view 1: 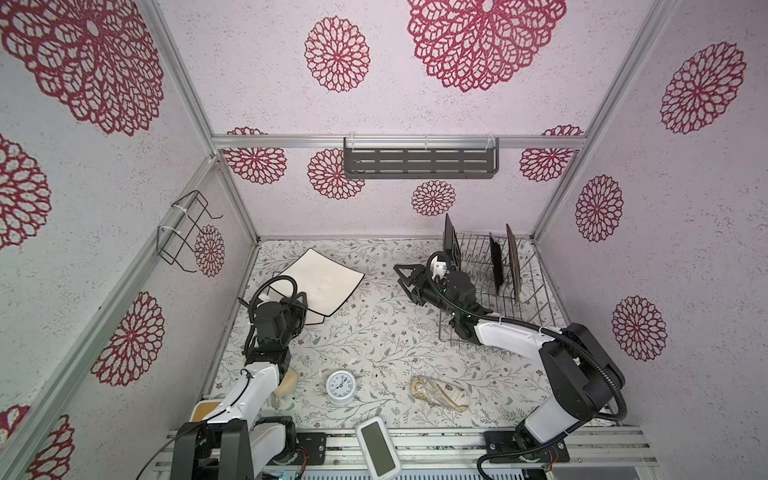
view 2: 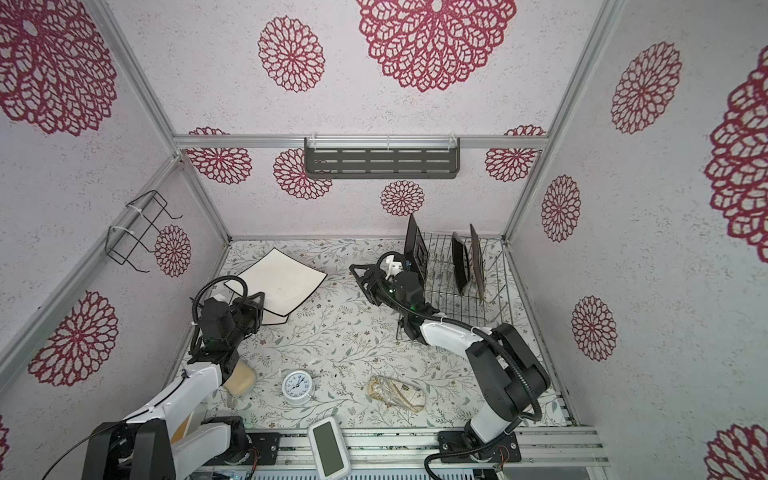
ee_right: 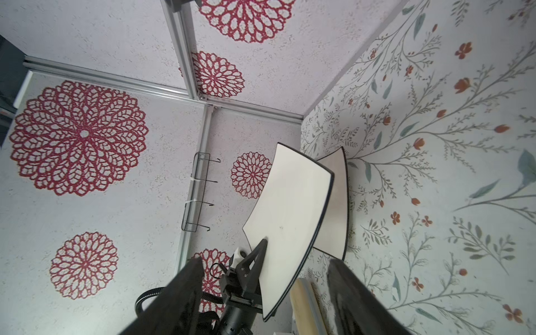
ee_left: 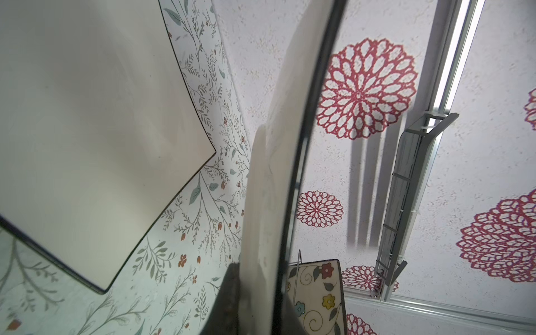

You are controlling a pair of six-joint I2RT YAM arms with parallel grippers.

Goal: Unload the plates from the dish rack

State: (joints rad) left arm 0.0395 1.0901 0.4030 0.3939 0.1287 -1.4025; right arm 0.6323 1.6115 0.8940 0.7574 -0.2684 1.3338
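A dark-rimmed cream plate [ee_left: 269,188], seen edge-on, fills the centre, clamped low down in the left gripper [ee_left: 256,307]. Beside it a cream square plate with a thin dark rim [ee_left: 87,130] lies flat on the sprig-printed tabletop [ee_left: 203,232]. Beyond, a cream rectangular flower-painted plate [ee_left: 316,293] stands upright below a grey slotted metal shelf [ee_left: 406,188] on the red-medallion wall [ee_left: 365,90].

clock [view 1: 340,385] front centre | patterned pouch [view 1: 439,392] right of it | wire holder [view 1: 183,232] left wall | slotted shelf [view 1: 419,160] back wall
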